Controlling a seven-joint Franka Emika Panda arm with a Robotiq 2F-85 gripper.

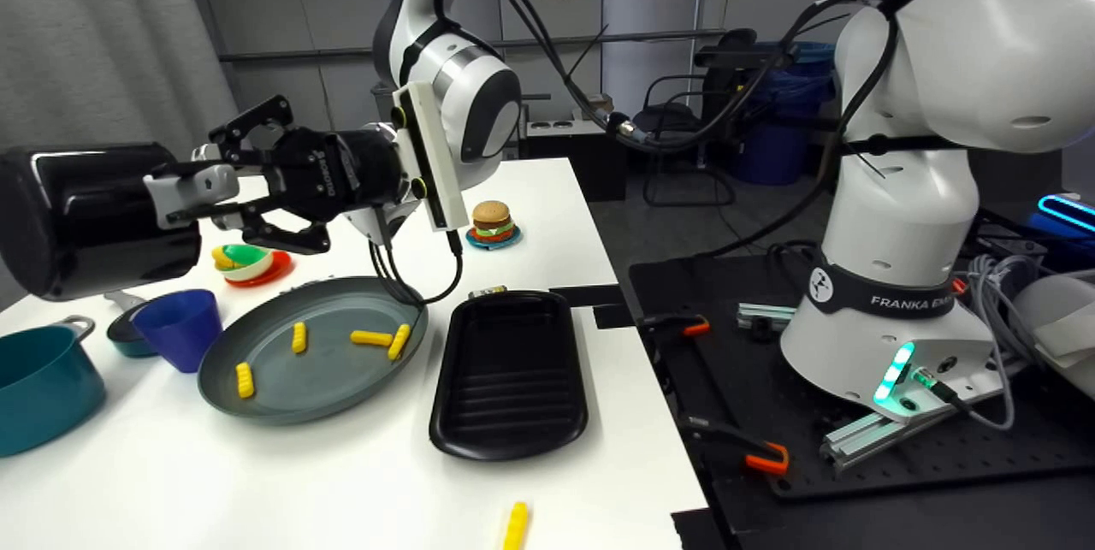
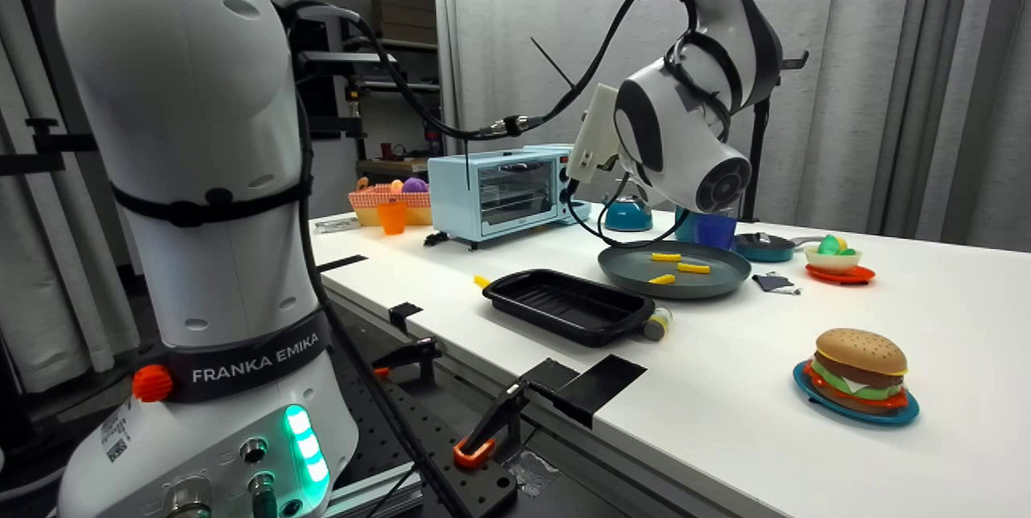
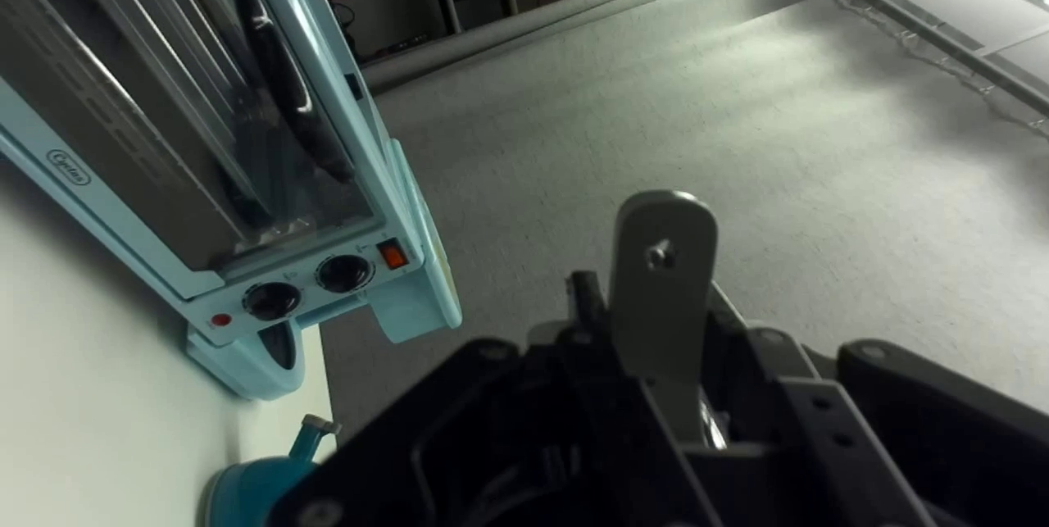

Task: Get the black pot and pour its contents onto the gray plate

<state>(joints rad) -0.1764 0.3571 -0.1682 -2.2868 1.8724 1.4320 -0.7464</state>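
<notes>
The black pot (image 1: 98, 225) is held on its side in the air, above the table and left of the plate in an exterior view. Its inside does not show. My gripper (image 1: 190, 191) is shut on its handle; in the wrist view the grey handle (image 3: 662, 289) stands between the fingers (image 3: 651, 347). An exterior view hides pot and gripper behind the arm. The gray plate (image 1: 321, 379) lies on the table, also in an exterior view (image 2: 624, 264). Several yellow sticks (image 1: 372, 338) lie on it. Another yellow stick (image 1: 515, 526) lies on the table.
A black ridged tray (image 1: 509, 362) is beside the plate. A blue cup (image 1: 180, 329), a teal pot (image 1: 43, 387) and a lidded pan (image 2: 763, 248) stand near it. A toy burger (image 2: 858, 365), a toaster oven (image 2: 515, 192) and a kettle (image 2: 628, 216) are on the table.
</notes>
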